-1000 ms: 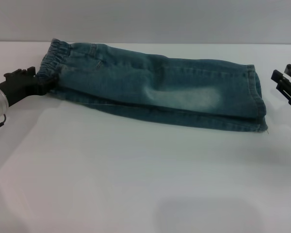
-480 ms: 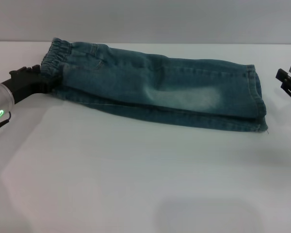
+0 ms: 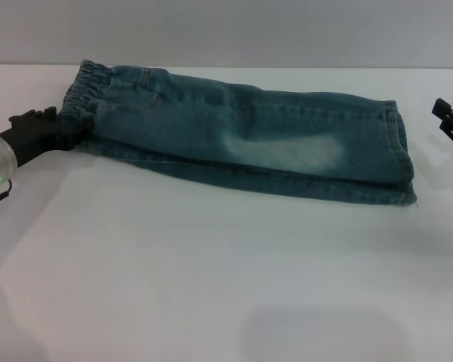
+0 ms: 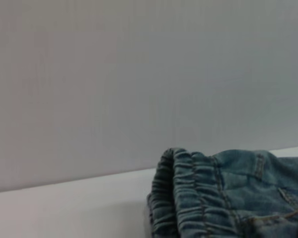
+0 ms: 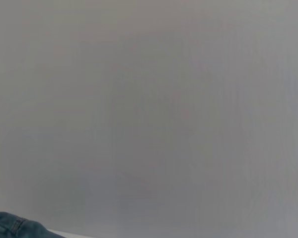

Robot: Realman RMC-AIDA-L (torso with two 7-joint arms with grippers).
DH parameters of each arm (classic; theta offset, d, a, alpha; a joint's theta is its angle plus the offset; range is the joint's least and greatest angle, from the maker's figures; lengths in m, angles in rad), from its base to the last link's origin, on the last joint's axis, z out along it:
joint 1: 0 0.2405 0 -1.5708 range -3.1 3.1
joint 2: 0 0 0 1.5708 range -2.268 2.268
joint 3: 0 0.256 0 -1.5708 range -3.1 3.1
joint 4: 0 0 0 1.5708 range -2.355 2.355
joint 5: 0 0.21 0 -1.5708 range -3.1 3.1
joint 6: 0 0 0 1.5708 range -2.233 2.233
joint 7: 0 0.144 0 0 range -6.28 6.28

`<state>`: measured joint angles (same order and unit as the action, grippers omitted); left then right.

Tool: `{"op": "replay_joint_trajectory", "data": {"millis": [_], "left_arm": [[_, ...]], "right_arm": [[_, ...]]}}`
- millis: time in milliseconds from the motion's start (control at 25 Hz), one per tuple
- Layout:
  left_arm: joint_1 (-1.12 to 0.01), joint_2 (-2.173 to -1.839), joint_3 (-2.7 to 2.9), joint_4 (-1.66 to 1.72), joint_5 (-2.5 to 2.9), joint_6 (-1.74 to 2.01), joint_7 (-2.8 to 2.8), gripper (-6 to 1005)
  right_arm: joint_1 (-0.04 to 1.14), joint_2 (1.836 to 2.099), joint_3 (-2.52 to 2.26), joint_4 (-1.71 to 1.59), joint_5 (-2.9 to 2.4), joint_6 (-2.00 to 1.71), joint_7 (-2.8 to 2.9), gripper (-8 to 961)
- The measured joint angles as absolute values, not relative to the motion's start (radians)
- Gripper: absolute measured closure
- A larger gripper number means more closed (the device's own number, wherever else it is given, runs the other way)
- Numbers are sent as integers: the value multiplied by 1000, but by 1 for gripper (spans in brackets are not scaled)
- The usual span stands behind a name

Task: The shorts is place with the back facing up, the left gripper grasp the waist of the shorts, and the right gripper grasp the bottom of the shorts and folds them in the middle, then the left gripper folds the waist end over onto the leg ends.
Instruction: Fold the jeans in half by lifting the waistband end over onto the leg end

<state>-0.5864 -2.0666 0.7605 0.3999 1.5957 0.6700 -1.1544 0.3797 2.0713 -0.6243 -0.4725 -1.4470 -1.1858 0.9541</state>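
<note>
The shorts (image 3: 241,136) lie folded lengthwise on the white table, with a pale bleached patch facing up. The gathered waist (image 3: 83,94) is at the left end, and the stacked leg ends (image 3: 399,151) are at the right end. My left gripper (image 3: 74,137), on its silver wrist with a green light, touches the waist's near corner. The left wrist view shows the ruffled waist (image 4: 188,193) close up. My right gripper (image 3: 451,113) hovers open at the right edge, clear of the hems. A small corner of the shorts (image 5: 10,228) shows in the right wrist view.
The white table (image 3: 211,279) stretches wide in front of the shorts. A grey wall (image 3: 226,30) stands just behind the table's far edge.
The right gripper has barely moved, still to the right of the hems. The left gripper rose slightly by the waist, then dropped back. The shorts have not moved.
</note>
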Motion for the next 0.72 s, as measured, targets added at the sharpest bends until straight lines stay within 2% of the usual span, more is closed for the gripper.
{"op": "replay_joint_trajectory", "data": {"millis": [720], "left_arm": [[-566, -2064, 769, 400, 1595, 655, -1153, 287]], "right_arm": [[379, 2074, -625, -465, -1421, -1198, 960, 568]]}}
